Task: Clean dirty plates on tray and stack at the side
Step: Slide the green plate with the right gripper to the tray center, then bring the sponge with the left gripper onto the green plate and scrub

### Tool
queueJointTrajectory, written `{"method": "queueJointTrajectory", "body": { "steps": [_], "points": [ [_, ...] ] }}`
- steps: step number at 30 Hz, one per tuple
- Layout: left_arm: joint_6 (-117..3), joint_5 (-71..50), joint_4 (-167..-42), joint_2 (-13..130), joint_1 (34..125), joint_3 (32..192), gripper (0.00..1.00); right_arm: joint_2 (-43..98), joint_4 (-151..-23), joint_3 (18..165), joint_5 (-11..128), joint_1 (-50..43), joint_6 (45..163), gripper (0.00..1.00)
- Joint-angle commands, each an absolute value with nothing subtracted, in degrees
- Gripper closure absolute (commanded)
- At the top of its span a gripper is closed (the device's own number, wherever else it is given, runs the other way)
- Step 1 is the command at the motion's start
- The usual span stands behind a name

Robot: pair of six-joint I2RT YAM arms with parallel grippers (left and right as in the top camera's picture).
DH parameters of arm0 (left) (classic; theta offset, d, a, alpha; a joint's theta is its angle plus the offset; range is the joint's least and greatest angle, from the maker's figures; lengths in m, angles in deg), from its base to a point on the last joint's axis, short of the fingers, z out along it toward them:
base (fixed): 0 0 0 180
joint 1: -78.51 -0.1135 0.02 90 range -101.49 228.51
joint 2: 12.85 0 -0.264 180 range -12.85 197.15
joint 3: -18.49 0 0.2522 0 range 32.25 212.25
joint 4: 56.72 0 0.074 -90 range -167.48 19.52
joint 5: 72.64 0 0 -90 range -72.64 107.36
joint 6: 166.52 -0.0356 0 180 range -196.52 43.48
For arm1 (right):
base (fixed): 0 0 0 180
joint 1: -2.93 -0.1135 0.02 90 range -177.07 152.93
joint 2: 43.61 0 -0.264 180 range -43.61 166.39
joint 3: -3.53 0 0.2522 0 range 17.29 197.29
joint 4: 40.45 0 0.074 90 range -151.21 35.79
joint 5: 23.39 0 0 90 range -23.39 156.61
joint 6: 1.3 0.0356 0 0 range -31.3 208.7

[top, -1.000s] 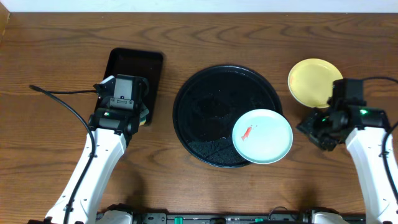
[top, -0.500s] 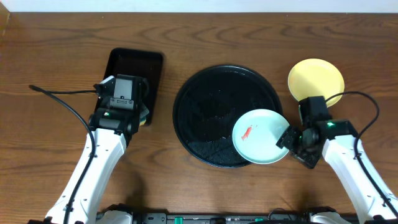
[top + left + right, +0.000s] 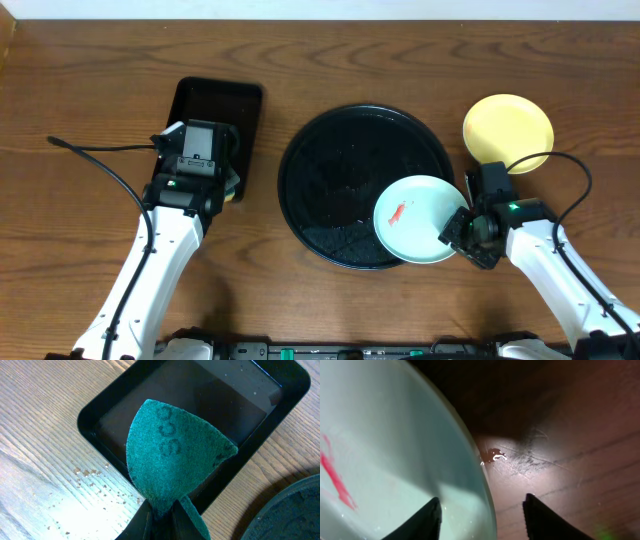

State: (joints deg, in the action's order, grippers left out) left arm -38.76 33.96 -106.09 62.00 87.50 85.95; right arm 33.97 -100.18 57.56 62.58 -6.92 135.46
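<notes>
The light blue-green plate (image 3: 415, 222), bearing a red smear (image 3: 398, 213), lies over the round tray (image 3: 340, 170)'s near-right rim, partly out above the tabletop (image 3: 300, 60). The right claw (image 3: 482, 502) is released, its fingers astride the plate's rim on the side away from the round tray; overhead it covers that edge. The pale yellow plate (image 3: 507, 132) sits off the round tray's far-right side. Left of the round tray, the left claw (image 3: 160, 514) is clenched on a green scouring pad (image 3: 175, 455) above the rectangular tray (image 3: 235, 405), which is cut off by the frame.
</notes>
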Motion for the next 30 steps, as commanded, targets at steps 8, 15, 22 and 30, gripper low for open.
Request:
{"method": "queueJointTrajectory", "body": {
  "steps": [8,15,22,30],
  "points": [
    [-37.8,34.3,-106.0,62.1,87.1,85.6,0.92,37.7,-98.1,56.9,62.9,-7.3,136.0,0.82],
    [-37.8,34.3,-106.0,62.1,87.1,85.6,0.92,37.7,-98.2,58.5,60.9,-7.3,132.4,0.99],
    [-37.8,34.3,-106.0,62.1,87.1,85.6,0.92,37.7,-98.1,64.9,56.4,-7.3,124.8,0.99],
    [-37.9,28.4,-105.0,62.1,87.1,85.6,0.92,38.3,-88.4,67.3,55.1,-7.6,121.6,0.99]
  ]
}}
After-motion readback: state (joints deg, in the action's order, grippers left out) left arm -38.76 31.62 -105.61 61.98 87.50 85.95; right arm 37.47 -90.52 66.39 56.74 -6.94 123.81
